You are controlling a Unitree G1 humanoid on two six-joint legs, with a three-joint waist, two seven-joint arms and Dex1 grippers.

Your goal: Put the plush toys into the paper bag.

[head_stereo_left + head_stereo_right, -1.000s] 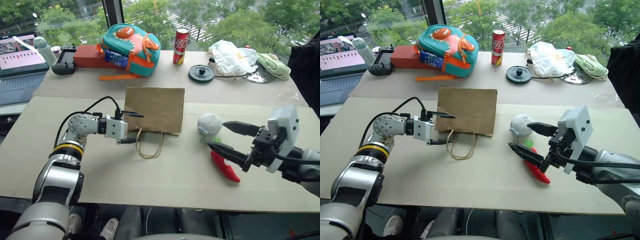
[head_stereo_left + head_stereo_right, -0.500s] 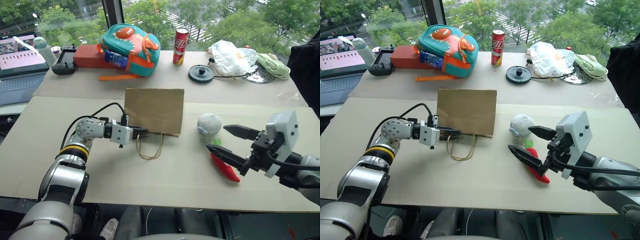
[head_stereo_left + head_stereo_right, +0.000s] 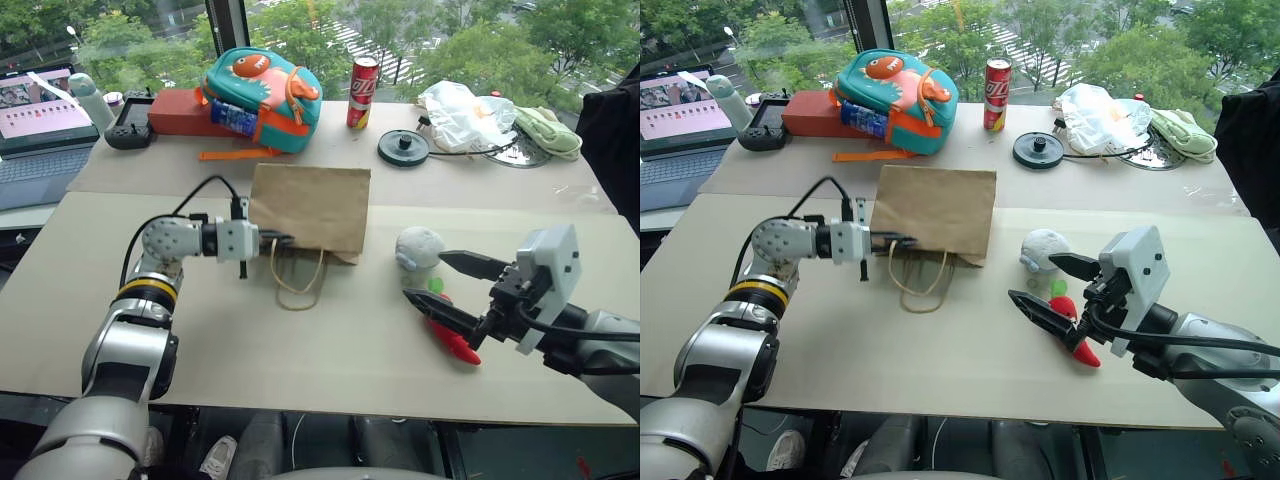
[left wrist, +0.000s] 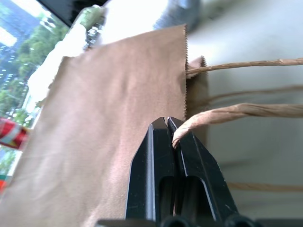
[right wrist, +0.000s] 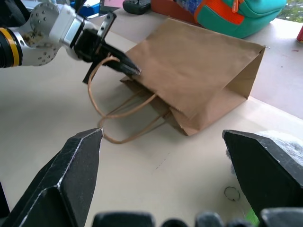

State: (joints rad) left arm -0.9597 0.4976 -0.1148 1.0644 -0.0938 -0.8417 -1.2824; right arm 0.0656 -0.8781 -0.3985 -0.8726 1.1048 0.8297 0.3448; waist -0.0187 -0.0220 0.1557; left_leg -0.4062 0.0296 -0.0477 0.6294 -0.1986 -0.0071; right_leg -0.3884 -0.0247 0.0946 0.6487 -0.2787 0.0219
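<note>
Left wrist view: left gripper (image 4: 171, 126) pinches a twisted cord handle (image 4: 236, 112) of the flat kraft paper bag (image 3: 311, 207); right gripper (image 3: 440, 279) gapes near fuzzy grey ball (image 3: 418, 246)

We see soft, even daylight from the windows behind the table (image 3: 330, 340), faint shadows, and blurred wrist-view backgrounds.
</note>
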